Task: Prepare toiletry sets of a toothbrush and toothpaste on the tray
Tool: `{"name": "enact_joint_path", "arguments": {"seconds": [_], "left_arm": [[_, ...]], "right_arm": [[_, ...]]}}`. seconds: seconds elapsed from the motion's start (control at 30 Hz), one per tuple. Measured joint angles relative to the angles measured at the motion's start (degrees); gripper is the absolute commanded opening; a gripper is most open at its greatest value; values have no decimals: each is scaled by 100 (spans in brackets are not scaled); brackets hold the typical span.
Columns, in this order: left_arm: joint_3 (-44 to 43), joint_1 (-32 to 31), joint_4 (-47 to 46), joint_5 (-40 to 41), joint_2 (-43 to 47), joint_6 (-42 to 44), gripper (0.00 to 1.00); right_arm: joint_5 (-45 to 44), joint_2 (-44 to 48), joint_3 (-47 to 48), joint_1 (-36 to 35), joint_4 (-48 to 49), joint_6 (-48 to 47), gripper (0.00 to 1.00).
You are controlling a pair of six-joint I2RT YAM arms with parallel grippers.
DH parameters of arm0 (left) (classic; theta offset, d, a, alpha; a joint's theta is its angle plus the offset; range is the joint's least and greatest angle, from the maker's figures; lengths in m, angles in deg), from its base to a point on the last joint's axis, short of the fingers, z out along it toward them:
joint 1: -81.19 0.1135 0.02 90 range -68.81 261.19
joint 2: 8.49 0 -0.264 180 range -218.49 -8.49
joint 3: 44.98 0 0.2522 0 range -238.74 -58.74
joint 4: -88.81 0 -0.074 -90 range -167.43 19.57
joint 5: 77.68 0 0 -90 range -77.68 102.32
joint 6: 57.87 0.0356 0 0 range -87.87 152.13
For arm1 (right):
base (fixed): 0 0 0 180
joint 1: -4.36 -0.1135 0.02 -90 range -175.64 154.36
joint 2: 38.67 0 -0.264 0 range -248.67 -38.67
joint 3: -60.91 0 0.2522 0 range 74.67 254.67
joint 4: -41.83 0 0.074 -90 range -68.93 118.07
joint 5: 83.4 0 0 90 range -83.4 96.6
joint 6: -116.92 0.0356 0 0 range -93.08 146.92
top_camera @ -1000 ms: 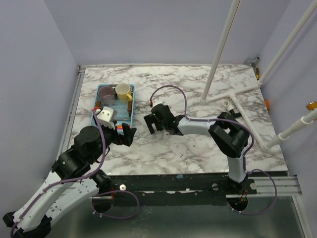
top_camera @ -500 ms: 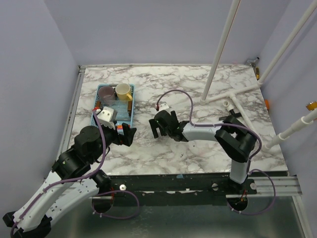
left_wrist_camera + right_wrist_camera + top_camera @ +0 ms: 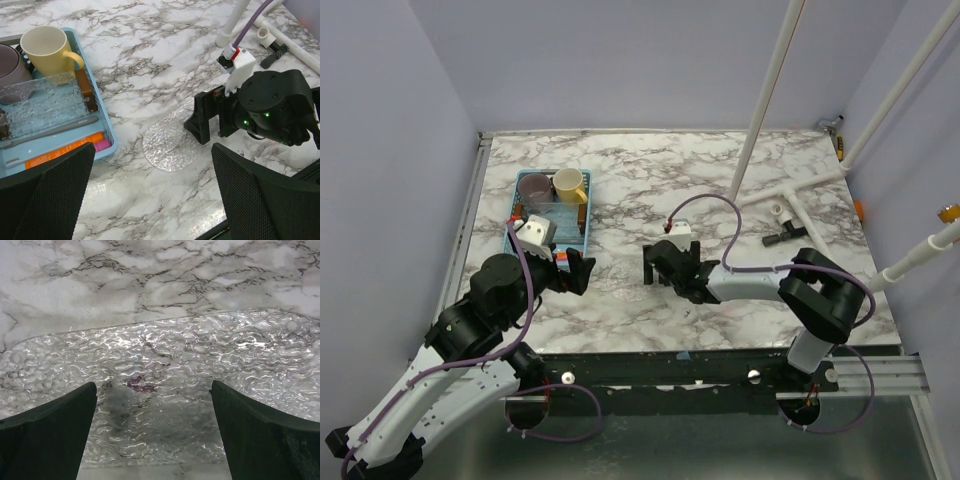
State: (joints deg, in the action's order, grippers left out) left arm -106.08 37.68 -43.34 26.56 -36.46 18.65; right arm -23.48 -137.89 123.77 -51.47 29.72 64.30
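Light blue plastic, the tray (image 3: 102,117) sits far left on the worktop (image 3: 150,50). It holds a yellow mug (image 3: 47,45), the toothbrush (image 3: 55,131) and, along its near wall, orange toothpaste (image 3: 65,149) touching a pink tube (image 3: 102,145). Any print on them is too small to read. Only my left wrist view shows the toothbrush clearly. My left gripper (image 3: 150,200) hovers spread wide just beside the tray. Rightward lies a clear dimpled sheet (image 3: 165,355), and my right gripper (image 3: 155,430), jaws apart, hangs low over it.
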Motion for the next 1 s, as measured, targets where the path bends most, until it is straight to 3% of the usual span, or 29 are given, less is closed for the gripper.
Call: {"name": "enact_joint_path", "arguments": {"seconds": [1.0], "left_arm": [[2,0,83,17,125,0,99]], "right_arm": [[-892,955,-778,-1296,-1600,1556,99]]}}
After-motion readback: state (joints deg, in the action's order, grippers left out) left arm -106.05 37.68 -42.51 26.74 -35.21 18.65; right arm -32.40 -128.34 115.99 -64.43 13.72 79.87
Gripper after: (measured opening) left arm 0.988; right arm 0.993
